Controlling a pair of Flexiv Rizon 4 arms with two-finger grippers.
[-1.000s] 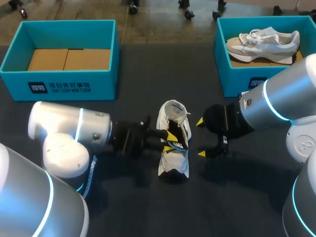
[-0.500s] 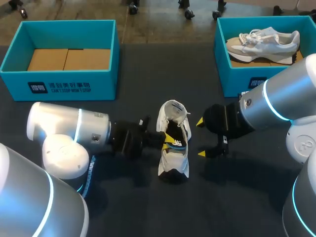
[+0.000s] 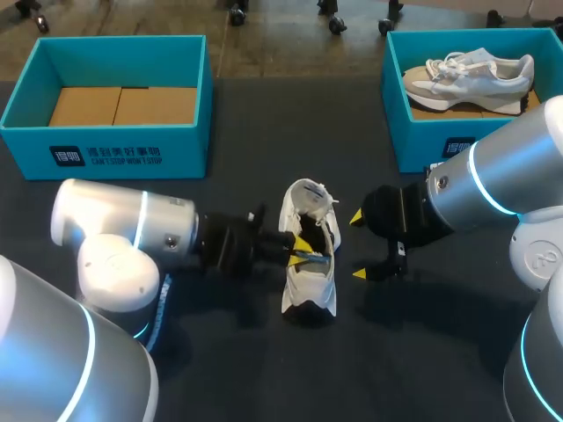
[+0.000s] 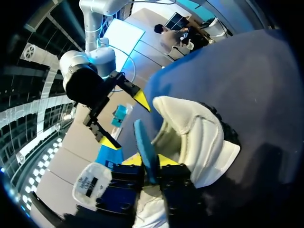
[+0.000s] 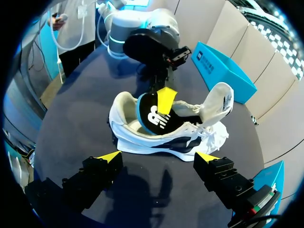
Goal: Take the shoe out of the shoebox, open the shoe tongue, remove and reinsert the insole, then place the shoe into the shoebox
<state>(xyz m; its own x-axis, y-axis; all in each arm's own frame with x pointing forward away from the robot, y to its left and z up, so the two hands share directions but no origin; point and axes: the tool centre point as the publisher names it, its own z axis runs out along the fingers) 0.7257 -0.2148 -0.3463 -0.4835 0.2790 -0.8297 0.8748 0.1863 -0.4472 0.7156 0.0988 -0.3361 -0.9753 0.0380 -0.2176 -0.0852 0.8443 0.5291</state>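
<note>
A white shoe (image 3: 310, 280) lies on the dark table, its opening facing up and its tongue folded back. My left gripper (image 3: 303, 249) is at that opening, shut on the black, blue-edged insole (image 3: 313, 255), which stands partly out of the shoe. In the left wrist view the insole's blue edge (image 4: 145, 147) runs between the yellow tips of the left gripper (image 4: 147, 160), with the shoe (image 4: 194, 137) beyond. My right gripper (image 3: 358, 245) hangs open just right of the shoe. From its wrist, the shoe (image 5: 166, 140) and insole (image 5: 153, 118) lie ahead of the right gripper (image 5: 158, 156).
A teal shoebox (image 3: 114, 149) with a bare cardboard floor stands at the back left. Another teal shoebox (image 3: 422, 141) at the back right holds a second white shoe (image 3: 471, 75). Dark table surface spreads in front of the shoe.
My left gripper shifted slightly at the shoe's opening, and the insole moved a little with it. The right arm and the shoe stayed where they were.
</note>
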